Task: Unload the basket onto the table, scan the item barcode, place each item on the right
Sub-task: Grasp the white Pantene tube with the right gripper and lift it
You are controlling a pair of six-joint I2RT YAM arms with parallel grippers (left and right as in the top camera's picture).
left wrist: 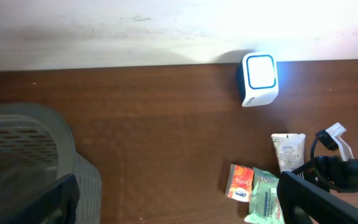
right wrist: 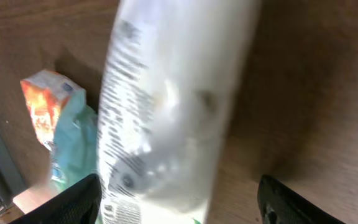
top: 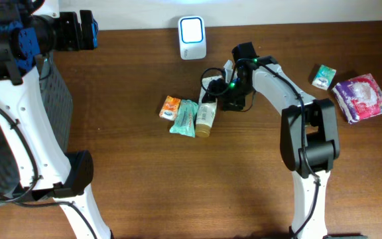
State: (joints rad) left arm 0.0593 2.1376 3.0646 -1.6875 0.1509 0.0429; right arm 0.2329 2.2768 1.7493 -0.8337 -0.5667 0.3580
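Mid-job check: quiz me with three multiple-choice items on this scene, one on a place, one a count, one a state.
1. Where is the scanner? A at the table's far edge; B at its near edge; C at its left edge.
2. Packets lying right of the right arm? A one; B two; C four.
3. The right gripper is: A shut tight, empty; B open astride the white tube; C out of view.
Key: 1 A, it stands by the wall; 2 B, a green packet and a pink packet; 3 B, a gap shows beside one of its fingers.
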